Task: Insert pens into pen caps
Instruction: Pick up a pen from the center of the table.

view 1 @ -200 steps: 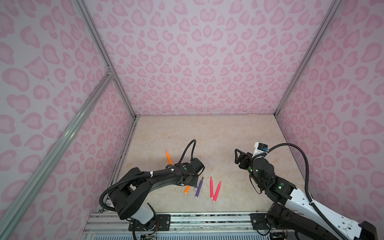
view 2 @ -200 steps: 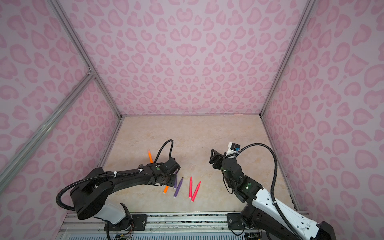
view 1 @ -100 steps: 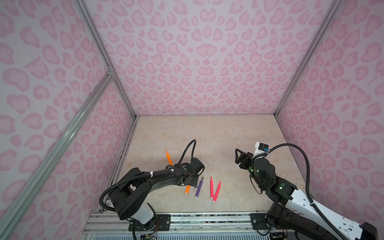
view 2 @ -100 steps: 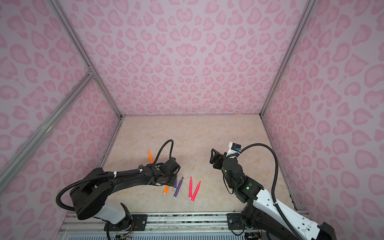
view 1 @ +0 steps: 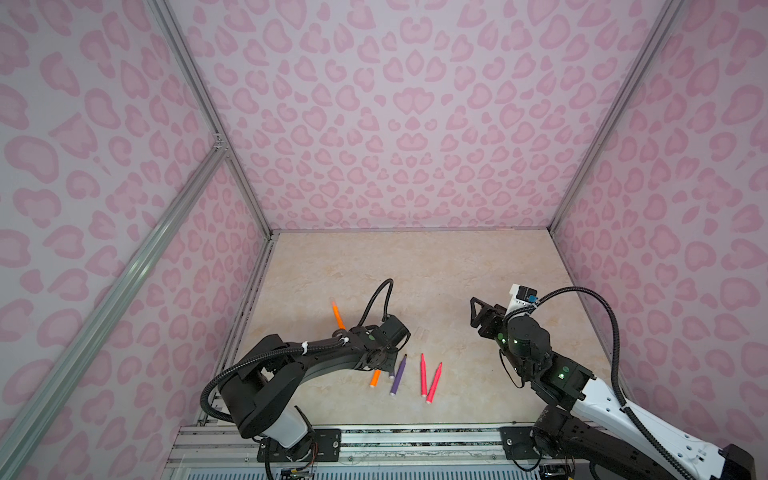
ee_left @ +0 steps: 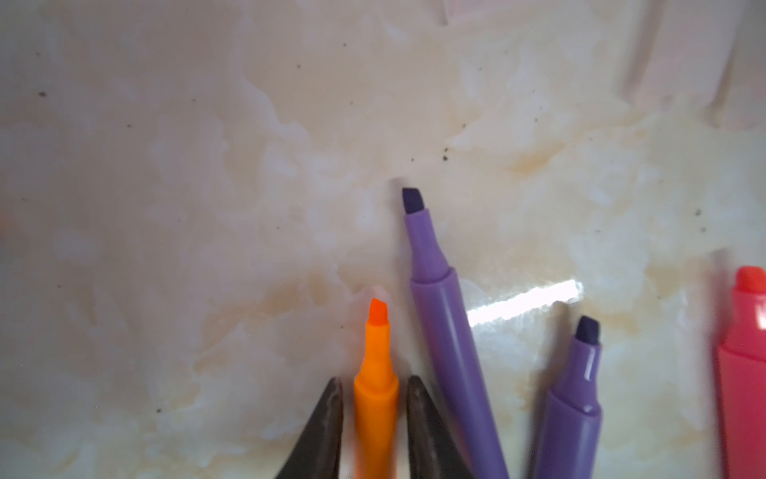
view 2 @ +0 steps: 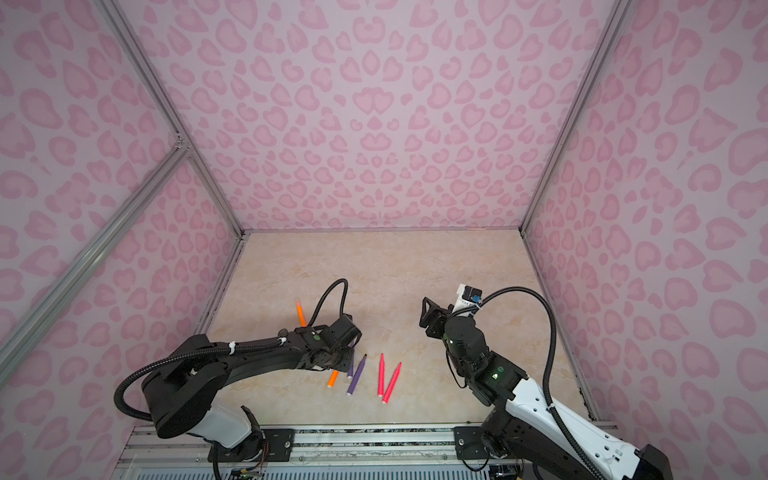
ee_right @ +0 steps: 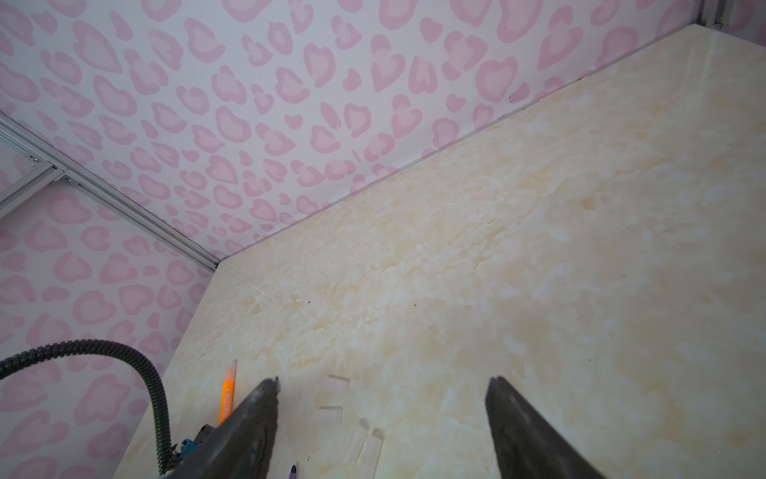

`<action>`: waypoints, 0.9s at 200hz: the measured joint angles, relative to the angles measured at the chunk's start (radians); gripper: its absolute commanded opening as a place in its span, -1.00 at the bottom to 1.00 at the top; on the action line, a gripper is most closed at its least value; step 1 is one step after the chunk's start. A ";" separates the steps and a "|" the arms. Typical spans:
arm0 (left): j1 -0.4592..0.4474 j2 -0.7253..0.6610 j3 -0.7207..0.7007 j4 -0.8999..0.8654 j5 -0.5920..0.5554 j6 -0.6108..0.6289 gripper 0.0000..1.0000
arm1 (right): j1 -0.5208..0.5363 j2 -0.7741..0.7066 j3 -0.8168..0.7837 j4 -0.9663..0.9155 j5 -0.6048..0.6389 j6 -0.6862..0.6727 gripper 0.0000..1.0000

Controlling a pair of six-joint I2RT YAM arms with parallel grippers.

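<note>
My left gripper (ee_left: 375,390) is down on the table, part open around an orange pen (ee_left: 375,373) just behind its tapered tip; in a top view that pen (view 1: 375,378) pokes out from under the wrist. Two purple pens (ee_left: 447,352) (ee_left: 574,398) lie right beside it, tips pointing the same way. Two pink-red pens (view 1: 423,374) (view 1: 434,382) lie further right. A second orange pen (view 1: 338,318) lies behind the left arm. Several clear pen caps (ee_right: 335,383) (ee_right: 367,448) lie faint on the table beyond the pens. My right gripper (ee_right: 383,381) hovers open and empty, apart from them.
The beige marbled table (view 1: 415,266) is boxed in by pink-patterned walls (view 1: 395,124) at the back and both sides. The left arm's cable (view 1: 384,291) loops up above its wrist. A metal rail (view 1: 415,432) runs along the near edge.
</note>
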 measured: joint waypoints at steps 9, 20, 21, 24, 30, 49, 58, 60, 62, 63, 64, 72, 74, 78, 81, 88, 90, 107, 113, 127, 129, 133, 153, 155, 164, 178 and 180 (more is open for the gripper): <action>0.000 0.003 0.003 -0.002 0.000 0.000 -0.44 | 0.000 0.000 0.000 0.000 0.000 0.000 0.59; 0.000 0.005 0.006 -0.007 0.000 -0.001 -0.45 | 0.000 -0.001 0.000 0.000 0.000 0.000 0.60; 0.000 0.005 0.006 -0.007 0.000 -0.001 -0.45 | 0.000 -0.001 0.000 0.000 0.000 0.000 0.60; -0.001 0.006 0.007 -0.008 0.000 -0.001 -0.44 | 0.000 -0.001 0.000 0.000 0.000 0.000 0.60; -0.001 0.007 0.008 -0.011 0.000 -0.001 -0.44 | 0.000 -0.002 0.000 0.000 0.000 0.000 0.60; -0.001 0.008 0.011 -0.016 0.001 -0.001 -0.44 | 0.000 -0.003 0.000 0.000 0.000 0.000 0.60; -0.001 0.010 0.013 -0.018 0.004 -0.001 -0.45 | 0.000 -0.003 0.000 0.000 0.000 0.000 0.59; -0.001 0.010 0.013 -0.019 0.004 -0.001 -0.45 | 0.000 -0.003 0.000 0.000 0.000 0.000 0.59; -0.001 0.010 0.013 -0.019 0.004 -0.001 -0.45 | 0.000 -0.003 0.000 0.000 0.000 0.000 0.60; -0.001 0.011 0.013 -0.019 0.005 -0.001 -0.45 | 0.000 -0.003 0.000 0.000 0.000 0.000 0.59; -0.001 0.011 0.013 -0.020 0.005 -0.001 -0.45 | 0.000 -0.003 0.000 0.000 0.000 0.000 0.60; -0.001 0.012 0.014 -0.021 0.006 0.000 -0.45 | 0.000 -0.003 0.000 0.000 0.000 0.000 0.60; -0.001 0.013 0.014 -0.021 0.006 0.000 -0.45 | 0.000 -0.003 0.000 0.000 0.000 0.000 0.59; -0.001 0.013 0.014 -0.022 0.006 0.000 -0.45 | 0.000 -0.003 0.000 0.000 0.000 0.000 0.59; -0.001 0.013 0.014 -0.022 0.006 0.000 -0.45 | 0.000 -0.003 0.000 0.000 0.000 0.000 0.59; -0.001 0.013 0.014 -0.022 0.006 0.000 -0.46 | 0.000 -0.003 0.000 0.000 0.000 0.000 0.59; -0.001 0.013 0.014 -0.022 0.006 0.000 -0.46 | 0.000 -0.003 0.000 0.000 0.000 0.000 0.59; -0.002 0.014 0.014 -0.022 0.005 0.000 -0.46 | 0.000 -0.005 0.000 0.000 0.000 0.000 0.59; -0.002 0.014 0.014 -0.022 0.005 0.000 -0.45 | 0.000 -0.006 0.000 0.000 0.000 0.000 0.60; -0.002 0.014 0.014 -0.023 0.005 0.000 -0.46 | 0.000 -0.006 0.000 0.000 0.000 0.000 0.60; -0.002 0.014 0.014 -0.023 0.005 0.000 -0.45 | 0.000 -0.006 0.000 0.000 0.000 0.000 0.60; -0.002 0.013 0.014 -0.023 0.005 0.000 -0.45 | 0.000 -0.006 0.000 0.000 0.000 0.000 0.59; -0.003 0.013 0.015 -0.024 0.005 0.000 -0.46 | 0.000 -0.006 0.000 0.000 0.000 0.000 0.59; -0.003 0.013 0.016 -0.024 0.005 0.000 -0.46 | 0.000 -0.006 0.000 0.000 0.000 0.000 0.59; -0.003 0.013 0.016 -0.025 0.005 0.000 -0.46 | 0.000 -0.006 0.000 0.000 0.000 0.000 0.60; -0.004 0.013 0.016 -0.026 0.003 0.000 -0.47 | 0.000 -0.006 0.000 0.000 0.000 0.000 0.60; -0.004 0.013 0.016 -0.026 0.003 0.000 -0.47 | 0.000 -0.006 0.000 0.000 0.000 0.000 0.59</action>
